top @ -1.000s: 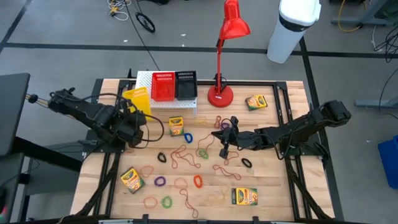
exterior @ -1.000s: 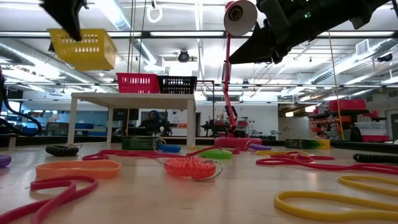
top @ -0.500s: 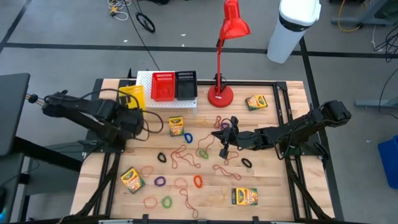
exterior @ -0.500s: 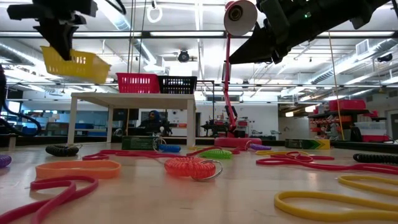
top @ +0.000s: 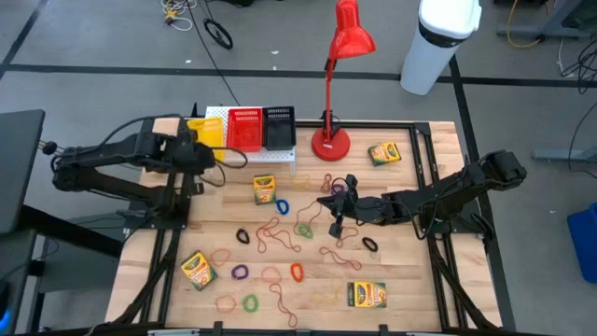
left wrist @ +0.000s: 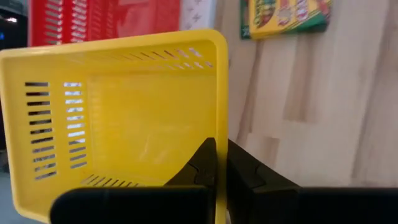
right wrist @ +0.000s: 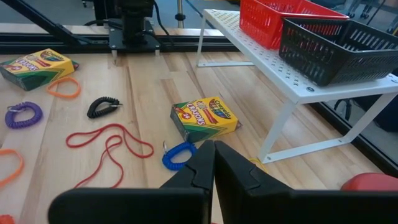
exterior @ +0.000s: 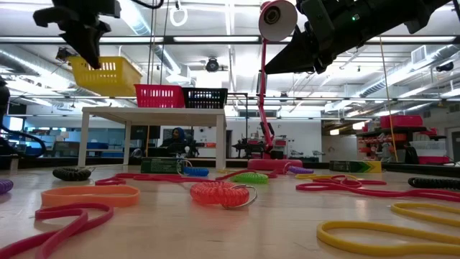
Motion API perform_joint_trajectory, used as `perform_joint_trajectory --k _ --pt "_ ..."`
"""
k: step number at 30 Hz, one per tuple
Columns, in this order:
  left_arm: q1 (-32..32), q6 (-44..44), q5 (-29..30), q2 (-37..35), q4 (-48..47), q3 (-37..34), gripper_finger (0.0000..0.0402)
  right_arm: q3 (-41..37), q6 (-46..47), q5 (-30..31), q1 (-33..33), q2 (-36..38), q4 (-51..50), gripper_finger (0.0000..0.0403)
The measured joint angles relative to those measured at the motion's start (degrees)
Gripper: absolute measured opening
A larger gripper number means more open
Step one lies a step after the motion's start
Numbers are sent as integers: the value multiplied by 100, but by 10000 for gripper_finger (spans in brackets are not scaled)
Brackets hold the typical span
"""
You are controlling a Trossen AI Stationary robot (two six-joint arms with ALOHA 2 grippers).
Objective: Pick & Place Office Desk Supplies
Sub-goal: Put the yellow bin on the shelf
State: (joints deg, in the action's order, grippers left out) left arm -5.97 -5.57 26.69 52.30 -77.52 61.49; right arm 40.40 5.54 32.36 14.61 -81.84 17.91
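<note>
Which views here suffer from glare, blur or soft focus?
Low view: bright ceiling strip lights glare, and the nearest yellow rubber loop looks soft. Left wrist view: the yellow slotted plastic basket fills about the left half of the frame, slightly blurred. High view: evenly lit.

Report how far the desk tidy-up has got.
Done: nothing sorted; the red basket and black basket sit on the white rack, apparently empty. In hand: the left hand is shut on the yellow basket, held up beside the red one. Left: crayon boxes and coiled bands cover the table; the right hand hovers shut, empty.
</note>
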Motion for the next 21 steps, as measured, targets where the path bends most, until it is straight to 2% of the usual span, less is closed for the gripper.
perform_joint_trajectory --k 8,12,17,21 --pt "-972 -841 -344 -86 29 0 12 0 -9 -2 0 0 0 21" --pt "-1342 -1340 -603 -90 327 -20 12 0 -11 -2 0 0 0 21" --pt "-1799 -2199 -776 -129 995 -437 12 0 -11 -2 0 0 0 21" --pt "-2226 -2535 -822 -122 1072 -573 12 0 -11 -2 0 0 0 21"
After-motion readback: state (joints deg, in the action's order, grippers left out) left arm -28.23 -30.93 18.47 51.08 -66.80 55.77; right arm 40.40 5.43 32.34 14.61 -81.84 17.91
